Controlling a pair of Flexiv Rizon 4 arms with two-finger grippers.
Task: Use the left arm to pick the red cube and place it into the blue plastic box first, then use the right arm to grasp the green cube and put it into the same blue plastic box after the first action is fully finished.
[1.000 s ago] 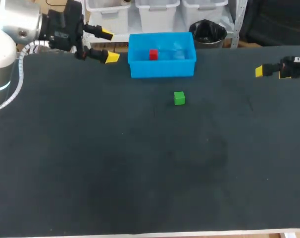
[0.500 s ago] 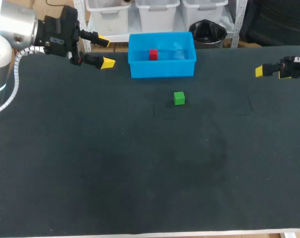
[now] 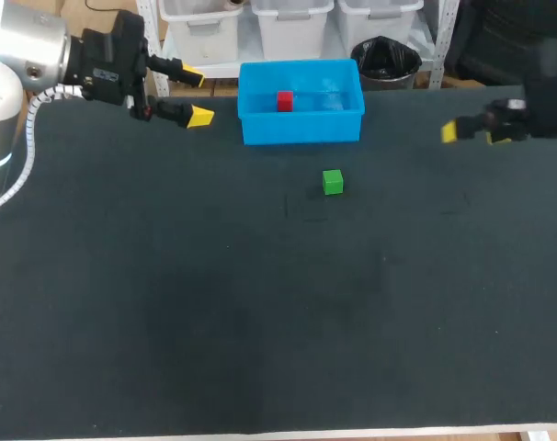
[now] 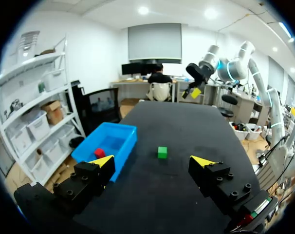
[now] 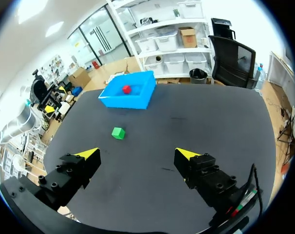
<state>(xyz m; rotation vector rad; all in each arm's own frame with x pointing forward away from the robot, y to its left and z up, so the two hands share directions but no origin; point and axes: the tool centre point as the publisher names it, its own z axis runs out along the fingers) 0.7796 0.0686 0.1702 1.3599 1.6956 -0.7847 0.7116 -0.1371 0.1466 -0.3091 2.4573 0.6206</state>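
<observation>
Already the red cube point(image 3: 285, 100) lies inside the blue plastic box point(image 3: 301, 138) at the far edge of the table point(image 3: 168, 322); the green cube point(image 3: 332, 182) sits just in front of it. The left gripper point(image 3: 198, 97), near the far left corner, has its 2 fingers wide and empty. The right gripper point(image 5: 138, 153), near the right edge, seems equally wide.

black table point(image 3: 260, 322) | on it: blue box point(image 3: 301, 127), green cube point(image 3: 332, 182)
</observation>
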